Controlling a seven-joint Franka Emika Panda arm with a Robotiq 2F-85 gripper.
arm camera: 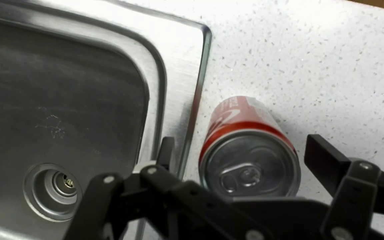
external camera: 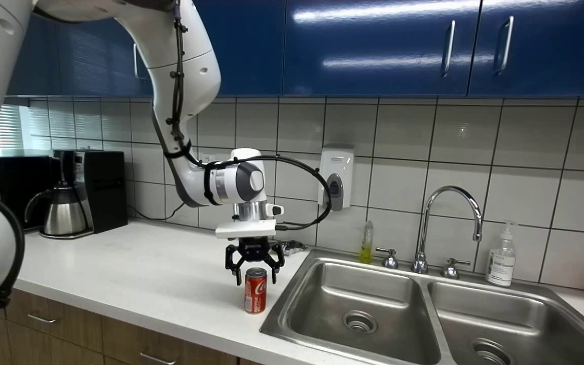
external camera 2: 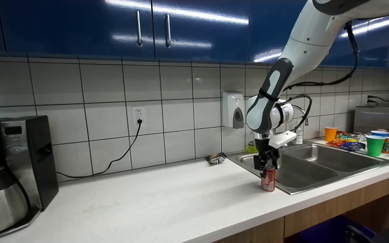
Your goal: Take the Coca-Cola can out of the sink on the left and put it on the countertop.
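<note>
The red Coca-Cola can stands upright on the white countertop, just beside the near corner of the double sink. It also shows in an exterior view and in the wrist view, where its silver top and pull tab face the camera. My gripper points down above the can, with its open fingers on either side of the can's top. In the wrist view the gripper shows a gap between each finger and the can. The near edge of the can top is hidden by the gripper.
The faucet and soap bottles stand behind the sink. A crumpled wrapper lies by the wall. A coffee maker stands at the counter's far end. Cups, cans and snack bags, such as a green cup, stand past the sink.
</note>
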